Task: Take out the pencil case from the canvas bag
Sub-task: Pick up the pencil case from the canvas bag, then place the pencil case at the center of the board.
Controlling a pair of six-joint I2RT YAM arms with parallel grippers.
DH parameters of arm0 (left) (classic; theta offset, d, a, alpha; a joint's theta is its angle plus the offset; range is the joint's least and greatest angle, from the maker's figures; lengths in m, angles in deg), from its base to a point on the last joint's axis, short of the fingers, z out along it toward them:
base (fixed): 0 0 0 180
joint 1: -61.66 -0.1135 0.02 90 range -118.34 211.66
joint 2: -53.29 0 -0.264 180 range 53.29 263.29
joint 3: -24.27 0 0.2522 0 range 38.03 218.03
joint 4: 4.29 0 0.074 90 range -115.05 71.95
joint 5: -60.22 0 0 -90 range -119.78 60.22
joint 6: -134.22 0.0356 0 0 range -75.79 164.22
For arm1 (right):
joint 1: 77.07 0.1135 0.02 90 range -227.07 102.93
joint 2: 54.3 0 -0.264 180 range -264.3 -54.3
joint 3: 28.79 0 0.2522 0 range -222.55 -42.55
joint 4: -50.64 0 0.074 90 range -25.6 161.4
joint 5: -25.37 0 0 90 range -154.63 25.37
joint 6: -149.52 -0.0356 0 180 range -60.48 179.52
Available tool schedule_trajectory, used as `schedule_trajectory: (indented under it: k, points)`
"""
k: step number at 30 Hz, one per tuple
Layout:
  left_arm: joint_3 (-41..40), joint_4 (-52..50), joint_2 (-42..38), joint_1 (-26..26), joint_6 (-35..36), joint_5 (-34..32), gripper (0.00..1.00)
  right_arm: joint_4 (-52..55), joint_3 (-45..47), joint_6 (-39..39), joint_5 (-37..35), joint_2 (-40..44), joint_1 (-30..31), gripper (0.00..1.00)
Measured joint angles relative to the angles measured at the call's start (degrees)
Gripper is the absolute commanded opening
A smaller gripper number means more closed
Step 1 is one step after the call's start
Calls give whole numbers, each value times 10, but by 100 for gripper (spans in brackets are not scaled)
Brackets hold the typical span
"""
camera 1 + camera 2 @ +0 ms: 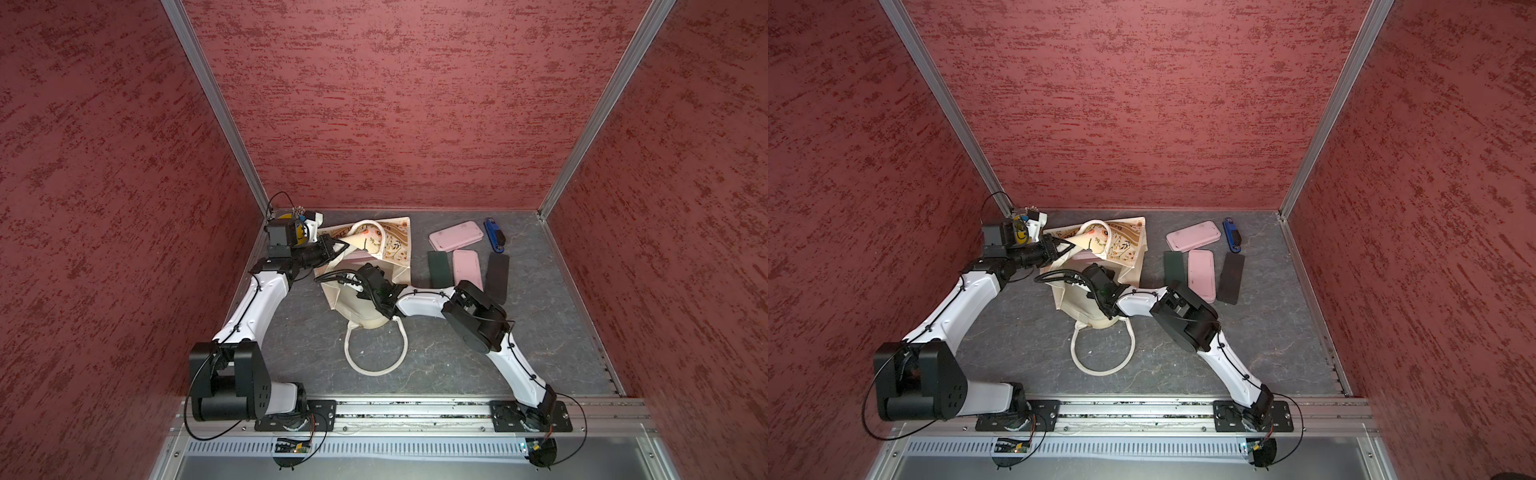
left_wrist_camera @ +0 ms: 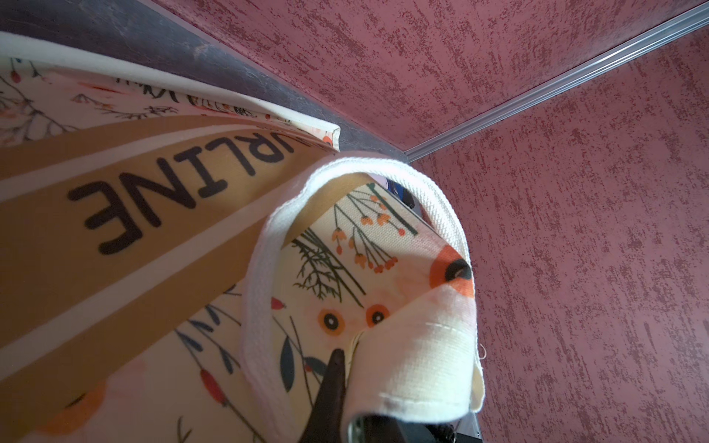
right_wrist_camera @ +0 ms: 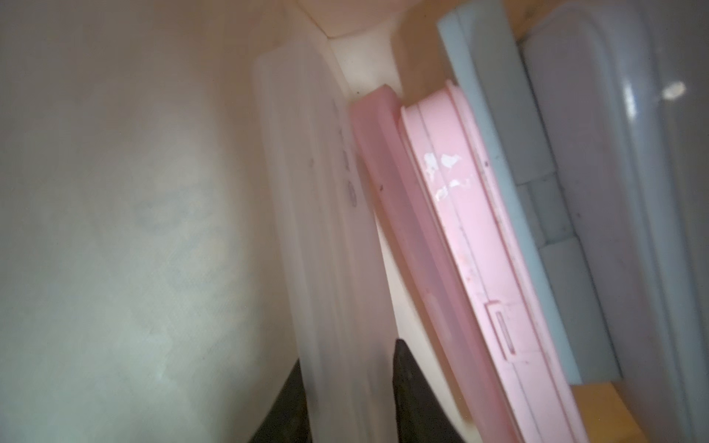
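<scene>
Down on the bench (image 1: 540,332) with the canvas bag (image 1: 347,303), slumped there with one white handle (image 1: 376,372) looped flat on the robot's side. Clamped tight with the left hand (image 1: 353,248) on a fold of the bag's rim, right by the other handle (image 2: 261,307), holding the printed side up. In through the mouth with the right hand (image 3: 349,351), fingertips hidden from above. Straddling a frosted pencil case (image 3: 326,230) in there, one black finger (image 3: 410,383) at each edge; cannot tell whether truly pinching it. Just beside that, on edge, a pink case (image 3: 460,230), then a grey-blue case (image 3: 506,153). Out on the bench beside the bag, a loose pink case (image 1: 456,236) and a loose black case (image 1: 497,276).
</scene>
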Motion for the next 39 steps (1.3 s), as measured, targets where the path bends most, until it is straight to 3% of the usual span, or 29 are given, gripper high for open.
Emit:
schedule_trajectory:
  k: [26, 39]
  points:
    - [0, -5, 0, 0, 0, 3, 3, -39, 257, -66, 37, 224, 59, 6]
    - [0, -7, 0, -2, 0, 4, 3, -156, 420, -124, 70, 388, 62, 0]
